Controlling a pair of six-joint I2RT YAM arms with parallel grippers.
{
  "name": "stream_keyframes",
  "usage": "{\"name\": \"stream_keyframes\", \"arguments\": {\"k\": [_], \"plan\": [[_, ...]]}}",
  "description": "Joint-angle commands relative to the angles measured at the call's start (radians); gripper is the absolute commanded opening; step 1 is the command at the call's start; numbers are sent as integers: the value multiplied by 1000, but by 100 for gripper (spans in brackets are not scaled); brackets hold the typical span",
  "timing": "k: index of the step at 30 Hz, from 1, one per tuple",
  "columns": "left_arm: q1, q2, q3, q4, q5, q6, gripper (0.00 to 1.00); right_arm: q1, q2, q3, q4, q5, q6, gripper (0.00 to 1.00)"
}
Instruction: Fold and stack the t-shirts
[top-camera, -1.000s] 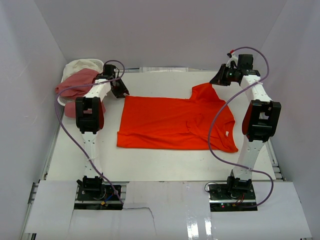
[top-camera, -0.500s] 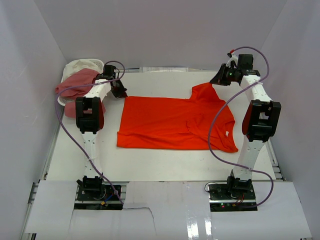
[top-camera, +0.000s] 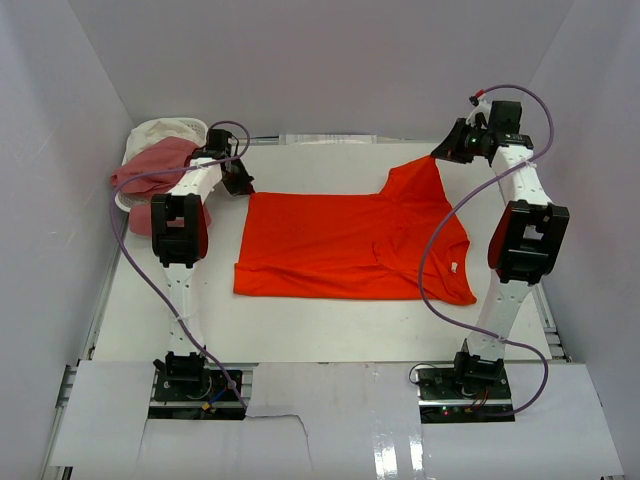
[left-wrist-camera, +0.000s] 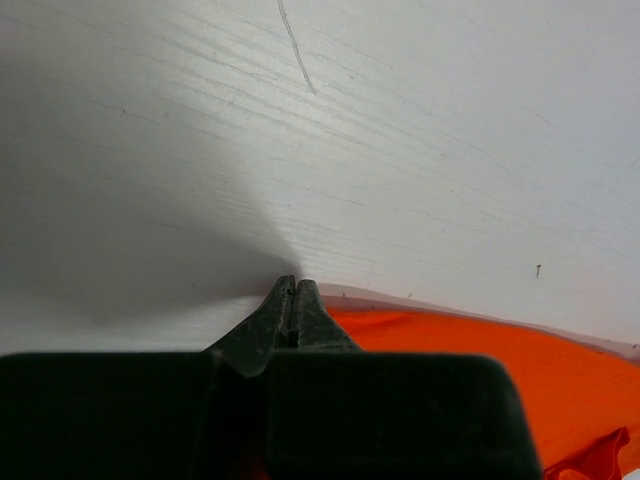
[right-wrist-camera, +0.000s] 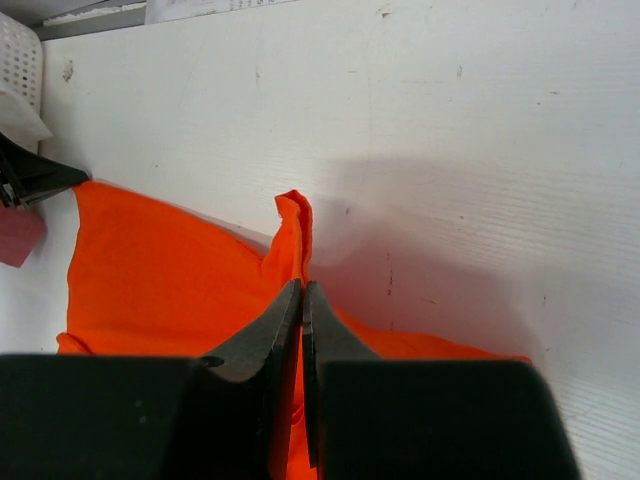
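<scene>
The orange-red t-shirt (top-camera: 340, 245) lies spread flat across the middle of the table. My left gripper (top-camera: 241, 187) sits at its far left corner, low on the table. In the left wrist view its jaws (left-wrist-camera: 292, 285) are pressed together, with the orange cloth (left-wrist-camera: 470, 350) running under and beside them. My right gripper (top-camera: 438, 158) is shut on the shirt's far right part and holds a peak of fabric (right-wrist-camera: 295, 215) raised off the table. The dusty pink t-shirt (top-camera: 150, 165) and the cream-white t-shirt (top-camera: 165, 130) are heaped at the far left corner.
A white plastic basket (right-wrist-camera: 20, 50) stands at the far left under the heaped shirts. White walls close in the table on the left, back and right. Purple cables loop off both arms. Bare table (top-camera: 330, 320) runs in front of the orange shirt.
The left gripper's jaws have closed at the shirt's far left corner. The right gripper has moved up and to the right, pulling its pinch of orange fabric higher.
</scene>
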Motion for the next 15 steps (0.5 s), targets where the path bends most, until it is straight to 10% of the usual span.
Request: {"name": "stream_keyframes", "arguments": {"k": [1,15], "plan": [[-3,-97,36,0,14,2,0,-3,-54,19,6,-14,5,8],[-1,-236,-10,3,36,-4,0,-3,-113,-93,17,-28,-17,8]]}}
